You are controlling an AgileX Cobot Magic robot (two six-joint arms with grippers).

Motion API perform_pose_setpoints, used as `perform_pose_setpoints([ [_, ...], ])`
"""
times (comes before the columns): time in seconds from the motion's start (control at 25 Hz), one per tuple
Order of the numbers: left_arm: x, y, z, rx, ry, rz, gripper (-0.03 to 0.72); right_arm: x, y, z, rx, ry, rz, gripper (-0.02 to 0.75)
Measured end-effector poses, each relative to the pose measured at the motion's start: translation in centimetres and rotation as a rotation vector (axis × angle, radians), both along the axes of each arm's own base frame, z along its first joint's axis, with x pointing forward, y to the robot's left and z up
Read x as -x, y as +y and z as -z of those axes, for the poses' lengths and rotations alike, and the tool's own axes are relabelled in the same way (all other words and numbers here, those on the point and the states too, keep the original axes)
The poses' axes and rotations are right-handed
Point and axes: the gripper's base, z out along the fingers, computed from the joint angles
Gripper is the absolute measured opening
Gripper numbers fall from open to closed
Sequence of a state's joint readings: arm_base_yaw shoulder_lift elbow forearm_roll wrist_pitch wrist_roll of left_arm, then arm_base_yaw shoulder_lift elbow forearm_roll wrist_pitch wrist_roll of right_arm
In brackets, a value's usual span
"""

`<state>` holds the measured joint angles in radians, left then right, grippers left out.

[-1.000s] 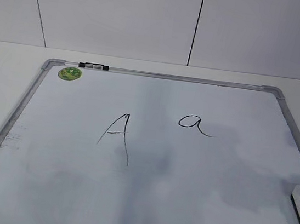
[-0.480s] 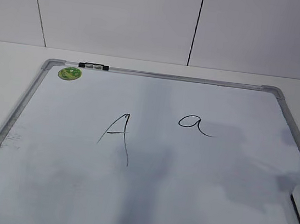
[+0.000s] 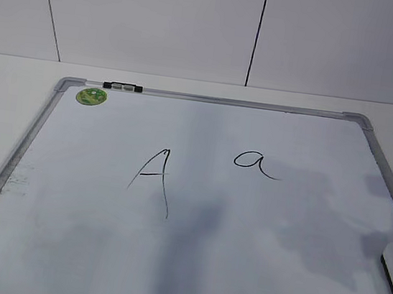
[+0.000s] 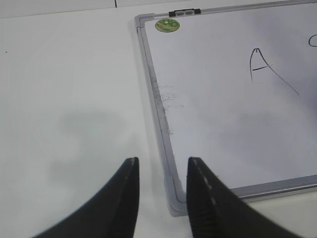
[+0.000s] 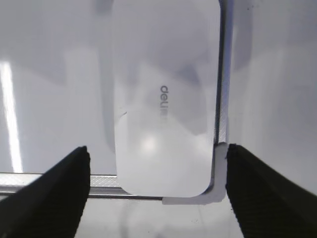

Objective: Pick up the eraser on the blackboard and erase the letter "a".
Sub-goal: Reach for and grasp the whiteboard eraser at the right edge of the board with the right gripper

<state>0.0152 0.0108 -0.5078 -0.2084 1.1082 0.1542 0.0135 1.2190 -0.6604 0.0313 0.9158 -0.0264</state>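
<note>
We saw the white counter (image 4: 69,89) carrying the blackboard (image 3: 188,262), which filled most of the exterior view and lay flat inside its thin grey frame. Nothing of the task was done yet, in our judgement: the letter "a" (image 3: 254,162) was complete on the right half of the board, and the eraser (image 5: 166,99) lay untouched in the board's near right corner, against the frame on both sides. The capital "A" (image 3: 154,179) stood to the left of the small letter, with bare board between them, so we judged a wipe had room if it stayed on the right side. The right gripper (image 5: 158,191) hung above the eraser with its fingers spread wide, one on each side of the block and touching nothing; the frame close to the eraser's right edge could hinder that finger when it goes down. The left gripper (image 4: 161,198) waited over the near left corner of the board, its fingers parted and empty.
</note>
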Motion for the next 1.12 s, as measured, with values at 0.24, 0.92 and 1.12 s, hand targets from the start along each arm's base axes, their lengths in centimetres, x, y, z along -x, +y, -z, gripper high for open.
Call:
perform_pose_setpoints([
  [0.24,0.0,0.0,0.0,0.000,0.000,0.000,0.244,-1.0,0.0,1.0,0.003,0.009,-0.001,0.679],
  [0.92,0.0,0.0,0.0,0.000,0.000,0.000,0.244,-3.0,0.0,3.4,0.010,0.026,-0.004,0.674],
  [1.12,0.0,0.0,0.0,0.000,0.000,0.000,0.245,-3.4,0.0,4.1,0.011,0.033,-0.004,0.666],
])
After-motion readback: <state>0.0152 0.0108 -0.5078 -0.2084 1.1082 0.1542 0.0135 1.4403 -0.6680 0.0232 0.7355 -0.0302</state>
